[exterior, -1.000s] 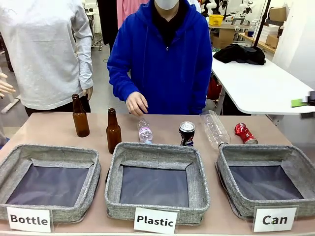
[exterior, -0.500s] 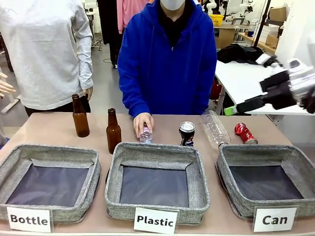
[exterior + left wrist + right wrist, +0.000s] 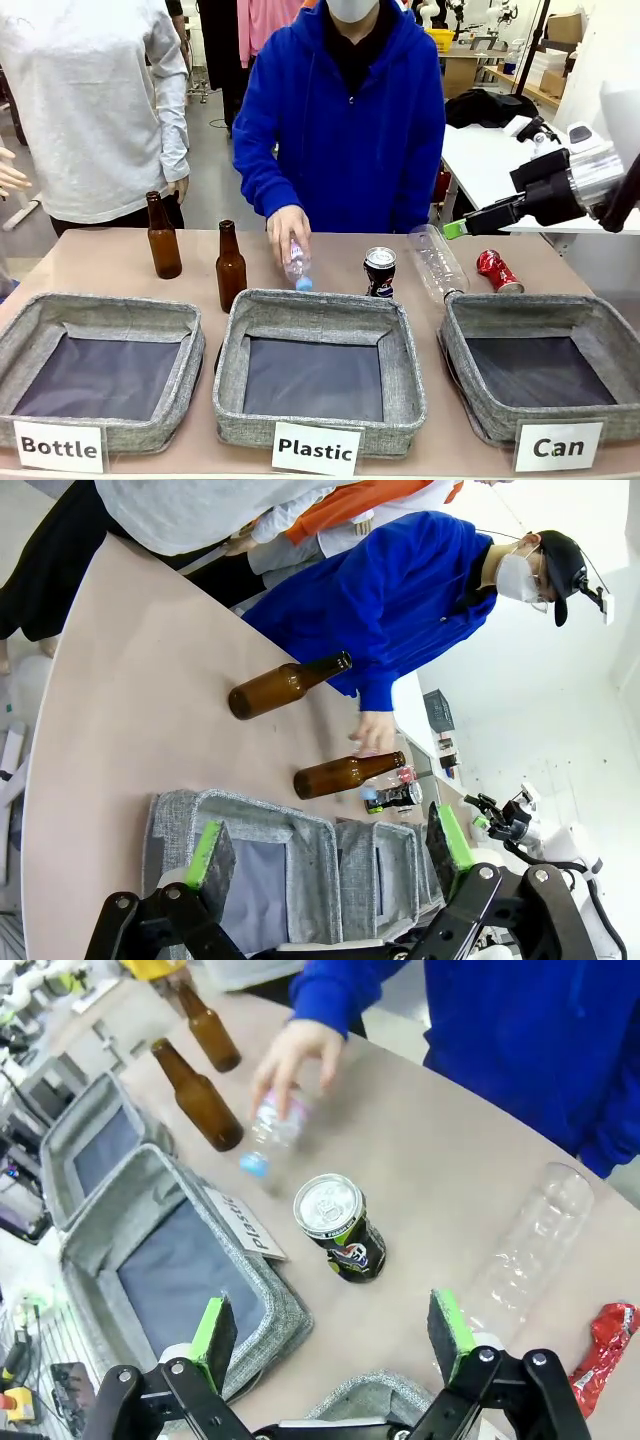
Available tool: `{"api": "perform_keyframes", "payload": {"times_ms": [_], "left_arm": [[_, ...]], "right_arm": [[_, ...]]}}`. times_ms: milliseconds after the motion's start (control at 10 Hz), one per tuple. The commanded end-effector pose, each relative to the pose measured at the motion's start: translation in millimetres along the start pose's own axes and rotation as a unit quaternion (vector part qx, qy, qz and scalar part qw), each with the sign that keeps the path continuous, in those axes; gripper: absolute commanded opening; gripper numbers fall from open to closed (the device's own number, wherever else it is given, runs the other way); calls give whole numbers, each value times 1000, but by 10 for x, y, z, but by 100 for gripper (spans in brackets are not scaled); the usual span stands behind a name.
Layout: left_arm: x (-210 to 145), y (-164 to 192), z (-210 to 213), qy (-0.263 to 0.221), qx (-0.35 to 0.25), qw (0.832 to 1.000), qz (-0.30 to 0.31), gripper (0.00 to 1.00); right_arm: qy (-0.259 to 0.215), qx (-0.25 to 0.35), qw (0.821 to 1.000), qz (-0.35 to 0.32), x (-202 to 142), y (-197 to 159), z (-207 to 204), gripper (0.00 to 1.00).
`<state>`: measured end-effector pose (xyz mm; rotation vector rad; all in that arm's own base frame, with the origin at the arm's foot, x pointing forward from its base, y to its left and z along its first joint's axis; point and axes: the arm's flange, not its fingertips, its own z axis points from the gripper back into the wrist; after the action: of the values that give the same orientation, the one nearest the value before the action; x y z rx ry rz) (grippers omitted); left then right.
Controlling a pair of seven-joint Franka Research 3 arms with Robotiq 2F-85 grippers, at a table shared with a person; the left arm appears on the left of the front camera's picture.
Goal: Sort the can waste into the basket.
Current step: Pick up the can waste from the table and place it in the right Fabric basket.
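The black can stands upright behind the right part of the middle bin, with its silver top facing up. The red crushed can lies at the far right of the table, behind the basket labelled "Can". My right gripper hangs open in the air above the table's right side, pointing left. In the right wrist view its spread fingers frame the black can from well above, and the red can is at the edge. My left gripper is open to the left of the left bin.
A person's hand holds a small clear plastic bottle over the back rim of the "Plastic" bin. A large clear bottle lies between the two cans. Two brown glass bottles stand behind the "Bottle" bin.
My right arm has swung in from the right edge and moved left over the table. The person's hand has taken hold of the small plastic bottle and tilted it up.
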<state>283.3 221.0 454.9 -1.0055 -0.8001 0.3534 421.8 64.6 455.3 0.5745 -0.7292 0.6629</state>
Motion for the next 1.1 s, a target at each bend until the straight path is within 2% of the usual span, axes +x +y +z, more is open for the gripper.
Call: {"api": "perform_keyframes", "payload": {"times_ms": [0,200,300,400,500,600,700,800,1000], "left_arm": [[20,25,-16,-7,-9,1000,-12,100],[0,0,0,0,0,1000,0,100],[18,-61,167,1,-21,1000,0,100],[44,-13,272,-25,-9,1000,-17,100],[2,-16,33,0,-5,1000,0,100],[2,-16,33,0,-5,1000,0,100],[2,-16,33,0,-5,1000,0,100],[2,-16,33,0,-5,1000,0,100],[2,-16,33,0,-5,1000,0,100]], "right_arm": [[-22,23,997,66,-58,-91,-127,100],[-51,50,990,119,-95,-289,-433,100],[-55,61,988,132,-151,-321,-563,100],[-47,52,988,138,-209,-366,-705,100],[-52,54,986,152,-215,-424,-835,100],[-63,53,982,168,-235,-475,-949,100],[-50,69,976,201,-308,-450,-1005,100],[-59,91,979,173,-400,-550,-650,100],[-140,61,986,70,-801,-787,499,100]]}}
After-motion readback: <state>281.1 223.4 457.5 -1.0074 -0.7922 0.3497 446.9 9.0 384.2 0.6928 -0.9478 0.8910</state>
